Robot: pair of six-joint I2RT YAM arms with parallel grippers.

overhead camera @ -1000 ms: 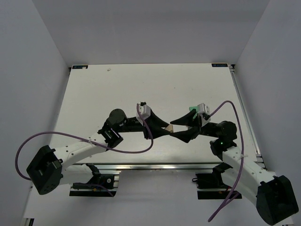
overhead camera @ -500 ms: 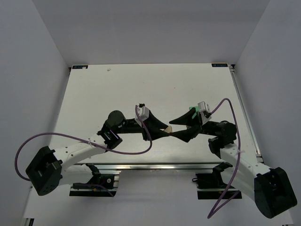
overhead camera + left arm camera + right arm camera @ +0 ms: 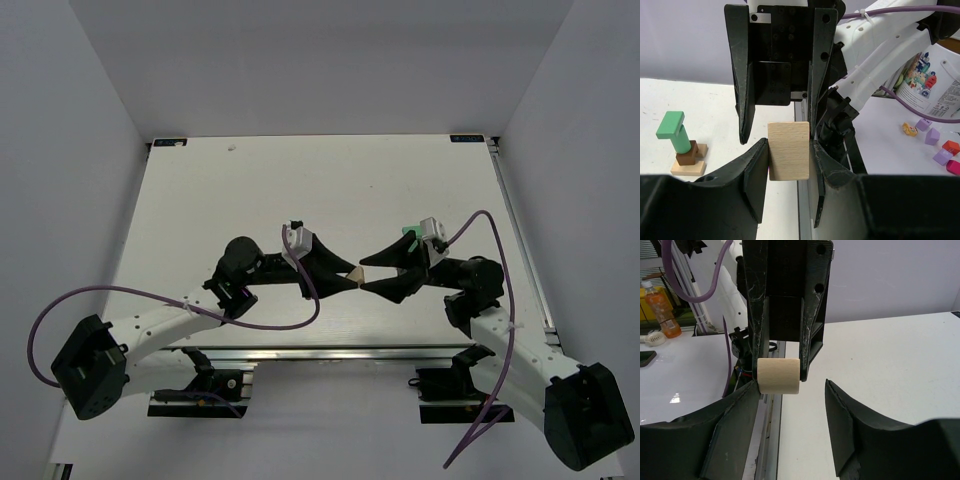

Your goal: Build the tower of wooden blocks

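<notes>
My left gripper is shut on a light tan wooden block, held above the table's near middle; the left wrist view shows the block upright between my own jaws. My right gripper faces it, open, with its jaws around the block. In the right wrist view its left jaw is at the block and its right jaw is well apart. The wood block tower stands on the table: a green piece on a dark brown block on a tan base. From the top only its green top shows, beside the right wrist.
The table's metal rail runs along the near edge under both arms. Purple cables loop off both wrists. Off the table, the left wrist view shows a white tub and small coloured blocks.
My left gripper with the tan block has shifted slightly left. The right gripper stays open around the block, hardly moved.
</notes>
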